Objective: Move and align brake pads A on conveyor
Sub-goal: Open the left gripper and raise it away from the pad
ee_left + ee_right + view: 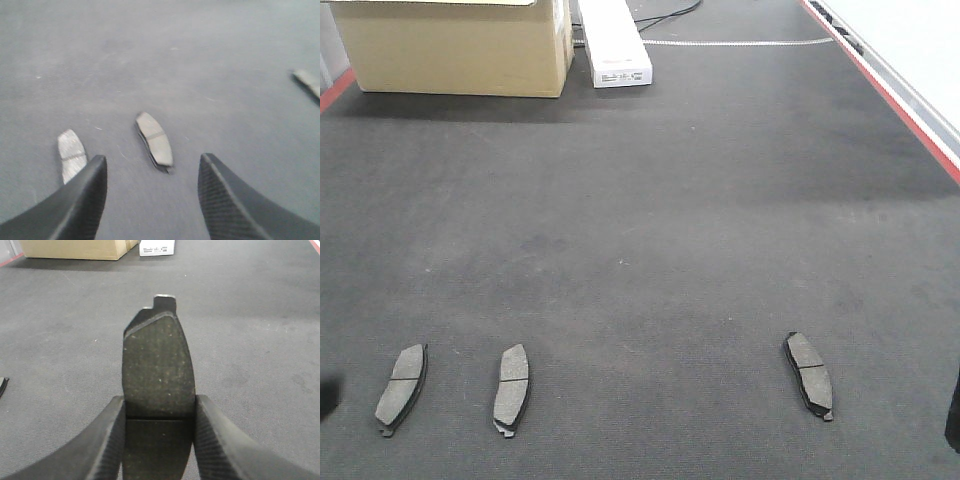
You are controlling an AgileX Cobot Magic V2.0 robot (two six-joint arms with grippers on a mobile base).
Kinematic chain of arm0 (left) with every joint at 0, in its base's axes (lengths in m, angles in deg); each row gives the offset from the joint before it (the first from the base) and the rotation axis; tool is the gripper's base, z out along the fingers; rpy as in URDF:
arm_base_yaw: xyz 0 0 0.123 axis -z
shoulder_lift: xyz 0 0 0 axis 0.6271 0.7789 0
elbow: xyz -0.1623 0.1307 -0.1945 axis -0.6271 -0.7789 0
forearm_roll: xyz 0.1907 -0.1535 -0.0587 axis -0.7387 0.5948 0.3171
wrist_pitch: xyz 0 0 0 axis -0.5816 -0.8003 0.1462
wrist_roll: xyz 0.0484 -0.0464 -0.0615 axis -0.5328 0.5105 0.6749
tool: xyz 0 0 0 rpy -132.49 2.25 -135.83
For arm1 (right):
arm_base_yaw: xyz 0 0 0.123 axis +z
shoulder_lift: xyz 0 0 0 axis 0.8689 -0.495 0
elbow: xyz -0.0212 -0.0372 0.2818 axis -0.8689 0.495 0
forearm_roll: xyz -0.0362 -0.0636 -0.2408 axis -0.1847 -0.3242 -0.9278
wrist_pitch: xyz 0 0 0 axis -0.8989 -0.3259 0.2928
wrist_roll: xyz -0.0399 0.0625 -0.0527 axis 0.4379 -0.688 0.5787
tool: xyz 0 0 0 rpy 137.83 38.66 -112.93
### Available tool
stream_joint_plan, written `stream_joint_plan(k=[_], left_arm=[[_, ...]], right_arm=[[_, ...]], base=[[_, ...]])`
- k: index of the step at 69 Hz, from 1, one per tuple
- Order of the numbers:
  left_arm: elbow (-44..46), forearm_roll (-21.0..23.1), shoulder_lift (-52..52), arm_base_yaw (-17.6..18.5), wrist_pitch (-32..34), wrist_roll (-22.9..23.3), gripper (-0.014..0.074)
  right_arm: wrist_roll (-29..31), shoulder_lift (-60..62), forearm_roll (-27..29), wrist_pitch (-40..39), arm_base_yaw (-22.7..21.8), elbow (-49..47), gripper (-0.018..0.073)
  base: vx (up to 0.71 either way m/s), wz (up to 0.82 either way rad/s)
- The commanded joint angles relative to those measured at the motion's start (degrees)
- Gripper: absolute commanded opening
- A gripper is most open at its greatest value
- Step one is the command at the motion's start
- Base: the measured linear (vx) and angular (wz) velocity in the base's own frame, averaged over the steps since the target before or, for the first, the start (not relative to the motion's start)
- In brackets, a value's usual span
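My right claw is clamped on one flat, dark grey, curved brake pad, held lengthwise above the matte dark grey felt-like conveyor belt. Three more pads lie on the belt: two close together on the left and one well apart on the right. My left claw hangs spread apart and empty. The pinch looks narrow, so I judge the pad could twist or drop askew, spoiling the row.
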Motion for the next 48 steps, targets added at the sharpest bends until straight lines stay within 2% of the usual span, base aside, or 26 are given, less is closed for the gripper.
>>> stream_joint_plan(k=[1,9,22,36,48], left_arm=[[-2.8,1.7,-7.9,0.4,4.2,-3.4,0.0395],[-6.8,2.7,-17.6,0.4,4.9,-6.9,0.0394],[-8.9,2.7,-28.5,0.4,5.8,-7.0,0.0394],[-9.9,2.9,-29.1,0.4,7.6,-6.9,0.0394],[-9.9,2.7,-29.0,0.4,10.2,-6.9,0.0394]], right_arm=[[0.7,-0.3,-0.3,-5.7,-0.4,-1.8,-0.0004],[0.7,-0.3,-0.3,-5.7,-0.4,-1.8,-0.0004],[0.7,-0.3,-0.2,-5.9,-0.4,-1.8,-0.0004],[0.7,-0.3,-0.4,-9.2,-0.4,-1.8,-0.0004],[0.7,-4.2,1.5,-6.4,-0.4,-4.1,0.0001]], base=[[0.0,0.0],[0.0,0.0],[0.0,0.0],[0.0,0.0],[0.0,0.0]])
